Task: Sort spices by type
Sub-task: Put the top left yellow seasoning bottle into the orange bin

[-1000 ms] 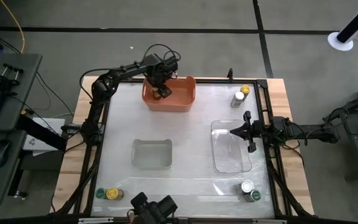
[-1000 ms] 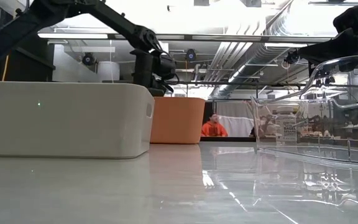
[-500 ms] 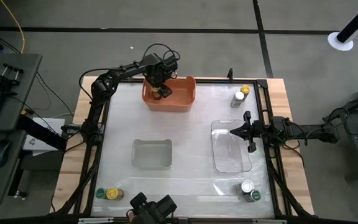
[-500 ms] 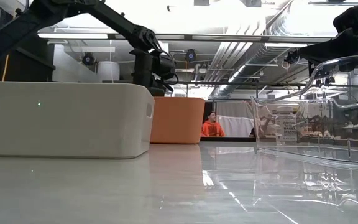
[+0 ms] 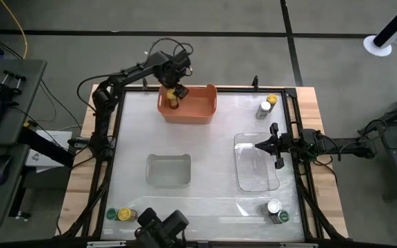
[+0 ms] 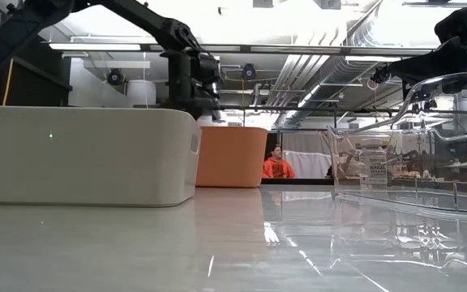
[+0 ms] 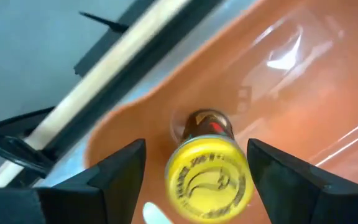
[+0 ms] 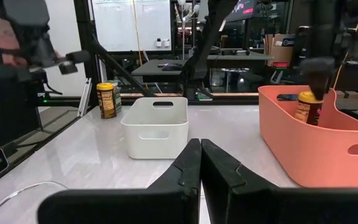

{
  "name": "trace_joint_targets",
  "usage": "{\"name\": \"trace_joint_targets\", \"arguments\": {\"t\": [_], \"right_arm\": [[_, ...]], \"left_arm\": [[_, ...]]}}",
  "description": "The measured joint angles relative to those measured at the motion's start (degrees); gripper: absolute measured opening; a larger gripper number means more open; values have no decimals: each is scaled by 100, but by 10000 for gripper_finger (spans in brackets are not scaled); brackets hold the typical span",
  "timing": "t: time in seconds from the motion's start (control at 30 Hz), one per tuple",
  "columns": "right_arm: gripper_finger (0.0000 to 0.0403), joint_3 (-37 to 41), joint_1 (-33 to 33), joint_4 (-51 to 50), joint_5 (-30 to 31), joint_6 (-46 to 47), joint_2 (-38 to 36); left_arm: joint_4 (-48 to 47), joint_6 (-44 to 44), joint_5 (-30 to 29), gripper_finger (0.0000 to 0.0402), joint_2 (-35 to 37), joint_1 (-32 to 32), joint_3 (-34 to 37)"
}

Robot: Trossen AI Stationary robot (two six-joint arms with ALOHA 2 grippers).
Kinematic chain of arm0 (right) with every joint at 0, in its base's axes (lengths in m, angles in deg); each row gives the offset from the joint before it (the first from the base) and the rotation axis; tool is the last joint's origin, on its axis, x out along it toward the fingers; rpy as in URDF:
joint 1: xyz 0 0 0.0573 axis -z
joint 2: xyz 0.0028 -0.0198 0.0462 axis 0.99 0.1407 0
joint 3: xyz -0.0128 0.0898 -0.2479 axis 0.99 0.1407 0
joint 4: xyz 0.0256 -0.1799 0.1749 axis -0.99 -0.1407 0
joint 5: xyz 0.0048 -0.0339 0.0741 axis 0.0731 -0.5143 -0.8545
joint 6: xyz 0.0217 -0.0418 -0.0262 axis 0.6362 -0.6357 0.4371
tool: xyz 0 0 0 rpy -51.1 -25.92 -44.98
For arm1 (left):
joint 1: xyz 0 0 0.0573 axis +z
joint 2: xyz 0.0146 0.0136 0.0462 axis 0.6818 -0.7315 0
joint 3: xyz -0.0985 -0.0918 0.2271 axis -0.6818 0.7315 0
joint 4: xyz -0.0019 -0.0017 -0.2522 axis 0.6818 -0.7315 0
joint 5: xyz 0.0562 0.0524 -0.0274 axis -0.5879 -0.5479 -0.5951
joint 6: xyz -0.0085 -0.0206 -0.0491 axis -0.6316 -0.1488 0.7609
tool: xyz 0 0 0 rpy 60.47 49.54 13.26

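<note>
A yellow-lidded spice jar (image 7: 209,177) stands upright on the floor of the orange tub (image 5: 197,110) at the table's far edge. My left gripper (image 5: 175,91) hangs open just above it, pointing down, one finger on each side of the lid and not touching it. My right gripper (image 5: 276,146) waits shut at the right edge, level, over the clear tub's rim. Other spice jars stand in pairs at three corners: yellow (image 5: 272,100) and silver-white (image 5: 265,107) far right, green (image 5: 113,214) and yellow (image 5: 124,214) near left, silver-white (image 5: 273,207) and green (image 5: 282,217) near right.
A white tub (image 5: 168,169) stands left of the table's middle and a clear rectangular tub (image 5: 257,164) right of it. Black frame rails run along the table's edges. A person in orange shows in the room behind (image 6: 276,167).
My left gripper has risen out of the orange tub and shifted slightly toward the table's far left. The yellow-lidded jar has stayed standing in the tub below it.
</note>
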Motion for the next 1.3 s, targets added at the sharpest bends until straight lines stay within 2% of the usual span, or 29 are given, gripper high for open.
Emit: {"name": "trace_joint_targets", "arguments": {"t": [0.27,0.37,0.47,0.57,0.63,0.73,0.87,1.1,1.3], "right_arm": [[0,1,0,1,0,1,0],[0,0,1,-1,0,0,0],[0,1,0,1,0,1,0],[0,0,0,1,0,2,0],[0,0,-1,1,1,-1,0],[0,0,-1,1,1,2,0],[0,1,0,-1,0,1,0],[0,1,-1,1,0,2,13],[0,2,-1,-1,0,1,13]], "left_arm": [[105,173,146,264,359,45,0],[62,279,331,238,552,-100,2],[-18,239,284,166,709,-327,2],[-31,243,181,50,736,-501,2],[-27,289,142,17,727,-561,8],[175,326,52,7,759,-602,246],[798,435,-135,1,1007,-574,1015],[2136,788,-100,0,2142,-320,2399],[2503,942,436,0,2259,9,3109]]}}
